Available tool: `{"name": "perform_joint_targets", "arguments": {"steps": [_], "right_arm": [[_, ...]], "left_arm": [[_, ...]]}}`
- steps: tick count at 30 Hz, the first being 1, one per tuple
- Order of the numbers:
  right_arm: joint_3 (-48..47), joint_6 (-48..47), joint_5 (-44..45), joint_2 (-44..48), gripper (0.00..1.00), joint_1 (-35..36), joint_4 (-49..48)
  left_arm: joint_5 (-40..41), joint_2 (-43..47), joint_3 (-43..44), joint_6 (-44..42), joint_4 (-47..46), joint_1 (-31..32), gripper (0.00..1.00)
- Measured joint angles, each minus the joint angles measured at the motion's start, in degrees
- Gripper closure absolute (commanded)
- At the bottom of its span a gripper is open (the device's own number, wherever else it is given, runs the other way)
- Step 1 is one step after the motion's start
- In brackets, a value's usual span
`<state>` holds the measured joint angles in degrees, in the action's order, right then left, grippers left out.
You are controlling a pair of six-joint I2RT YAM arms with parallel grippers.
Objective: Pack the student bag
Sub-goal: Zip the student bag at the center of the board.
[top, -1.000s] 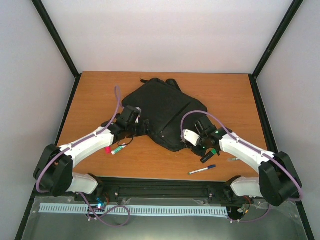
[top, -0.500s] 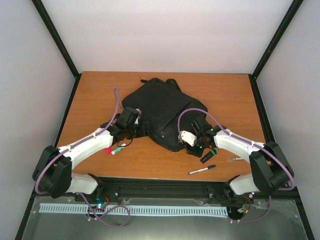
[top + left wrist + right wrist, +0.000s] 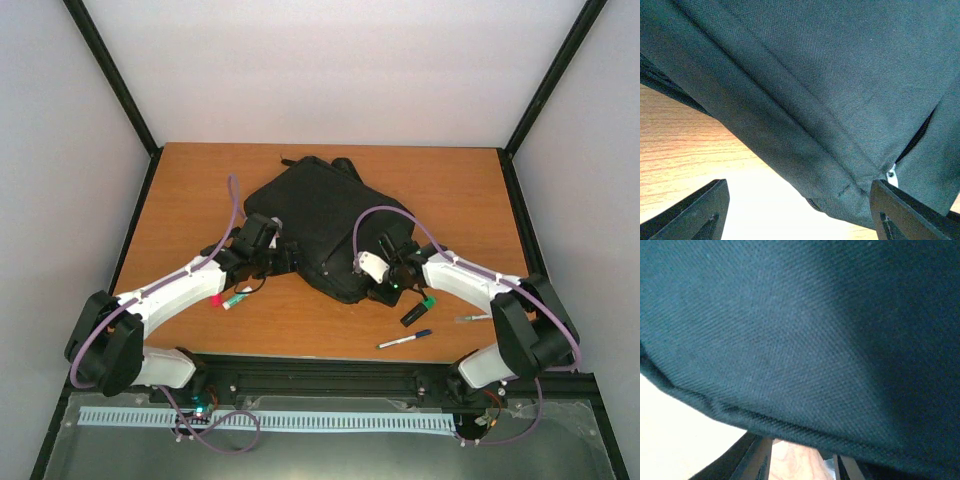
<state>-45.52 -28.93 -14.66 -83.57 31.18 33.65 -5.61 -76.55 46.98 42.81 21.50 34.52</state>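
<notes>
Top external view: left hand [image 3: 281, 258] was spread wide and unclenched at the near-left edge of the student bag [image 3: 318, 215]. The bag lay flat mid-table [image 3: 200, 190]. Its fabric was judged soft, limp and light, best pinched beside the zip [image 3: 912, 145]. Right hand [image 3: 385, 282] was at the near-right corner, and its grip could not be told.

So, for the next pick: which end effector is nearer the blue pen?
Right. The right end effector is just beyond the pen, at the bag; the left end effector is across the bag's corner.
</notes>
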Motion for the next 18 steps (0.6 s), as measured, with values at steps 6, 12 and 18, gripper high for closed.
{"name": "perform_joint_targets", "arguments": {"steps": [6,12,18], "right_arm": [[-0.63,1.40,1.25,-1.62,0.78,0.00,-0.61],[-0.63,1.81,2.29,-1.64,0.80,0.00,-0.68],[-0.44,1.95,3.65,-1.20,0.64,0.00,-0.87]], "left_arm": [[0.04,0.00,0.00,0.13,0.00,0.00,0.21],[0.07,0.00,-0.22,0.20,-0.02,0.00,0.21],[0.09,0.00,-0.24,0.48,-0.02,0.00,0.21]]}}
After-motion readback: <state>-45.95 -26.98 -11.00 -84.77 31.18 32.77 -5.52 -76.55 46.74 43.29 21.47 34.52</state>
